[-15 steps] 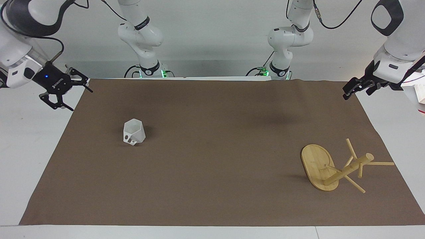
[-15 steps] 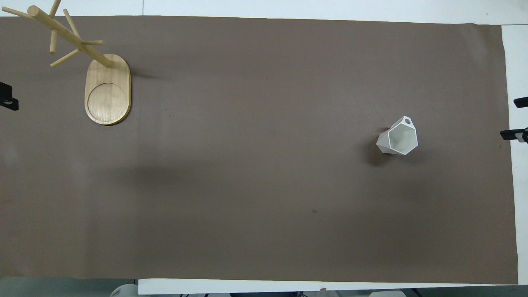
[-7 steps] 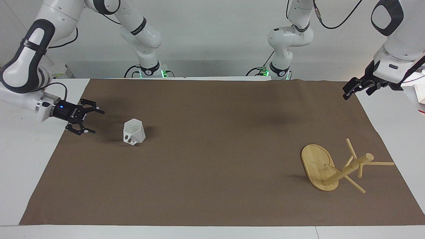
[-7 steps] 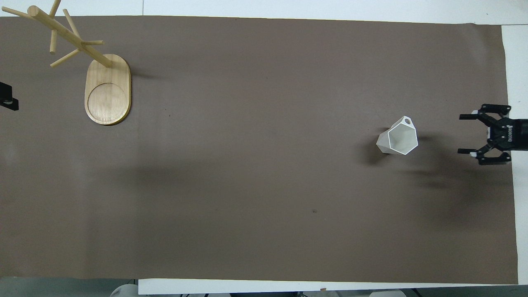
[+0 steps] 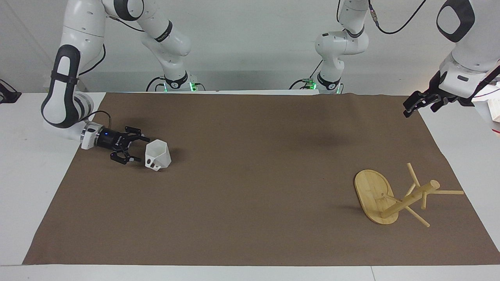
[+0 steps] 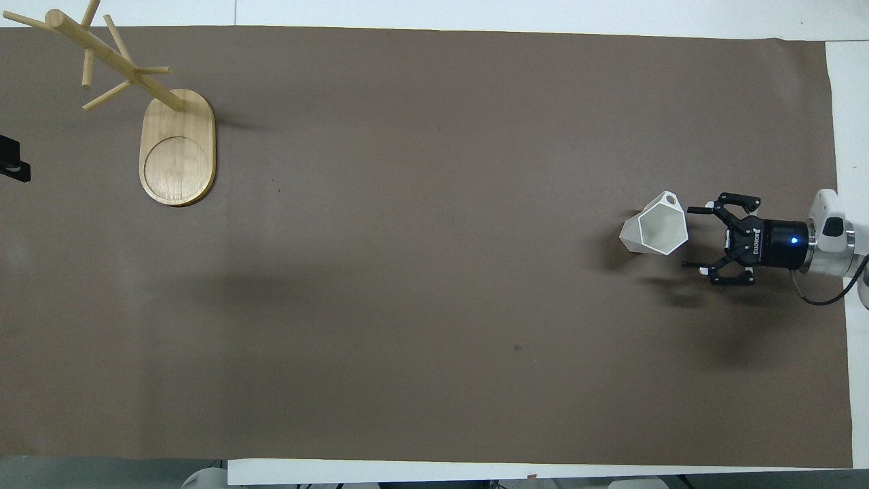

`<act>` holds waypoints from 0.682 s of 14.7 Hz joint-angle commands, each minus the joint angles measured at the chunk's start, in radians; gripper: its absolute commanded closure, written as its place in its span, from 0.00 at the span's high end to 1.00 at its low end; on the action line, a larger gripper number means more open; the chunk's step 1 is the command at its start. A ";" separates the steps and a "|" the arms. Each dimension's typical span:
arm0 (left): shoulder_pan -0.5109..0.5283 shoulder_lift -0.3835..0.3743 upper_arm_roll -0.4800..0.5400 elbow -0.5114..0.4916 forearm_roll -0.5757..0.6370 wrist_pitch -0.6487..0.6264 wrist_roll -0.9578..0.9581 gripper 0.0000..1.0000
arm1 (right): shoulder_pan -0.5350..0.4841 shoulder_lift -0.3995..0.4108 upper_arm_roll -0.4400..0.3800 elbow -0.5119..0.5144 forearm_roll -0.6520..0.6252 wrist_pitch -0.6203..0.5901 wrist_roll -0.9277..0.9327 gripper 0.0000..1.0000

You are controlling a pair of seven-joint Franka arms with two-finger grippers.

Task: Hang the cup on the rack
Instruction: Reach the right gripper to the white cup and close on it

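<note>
Facing view gives you the small white faceted plastic cup standing upright on its narrow base on the brown mat, toward the right arm's end of the table. Its hexagonal mouth opens upward, so its long axis runs vertically, and its angular pierced handle sits low on the side turned away from the robots. In the overhead view you see the cup with its rim facing the camera and the handle's hole on the edge farther from the robots.

Your right gripper lies low and level over the mat just beside the cup, its two black fingers spread wide with the tips pointing at the cup and nothing between them. From above, the right gripper shows one fingertip close to the cup's rim; you cannot tell whether it touches.

The light bamboo mug tree stands well apart, toward the left arm's end of the table, its oval flat base on the mat and its round post with thin pegs rising from the end of the base farther from the robots.

Your left gripper waits raised over the mat's corner; its fingers stand wide open.

The mat covers a white table; a pale wall stands at the robots' backs.
</note>
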 commanded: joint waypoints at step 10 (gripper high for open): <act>0.010 -0.025 -0.006 -0.033 0.017 0.019 0.007 1.00 | 0.078 -0.046 0.004 -0.098 0.124 0.119 -0.074 1.00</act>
